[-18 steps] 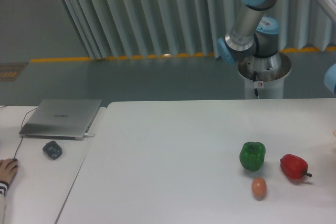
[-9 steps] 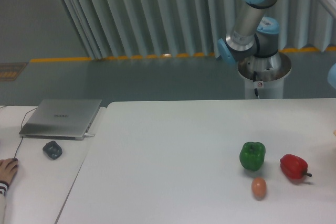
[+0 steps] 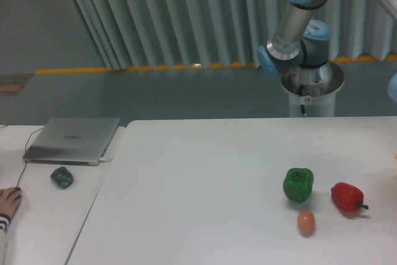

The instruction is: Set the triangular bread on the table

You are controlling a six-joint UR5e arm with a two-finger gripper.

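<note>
The large white table (image 3: 198, 178) fills the lower frame. The triangular bread is out of view. Only the arm's upper links and base (image 3: 304, 35) show at the top right; the arm runs out of the frame on the right, and the gripper is not in view.
A green pepper (image 3: 298, 184), a red pepper (image 3: 347, 197) and a small orange-brown egg (image 3: 305, 222) sit at the table's right. On the narrower desk at left lie a grey laptop (image 3: 73, 139) and a small dark object (image 3: 61, 177). A person's hand (image 3: 7, 202) rests at the far left.
</note>
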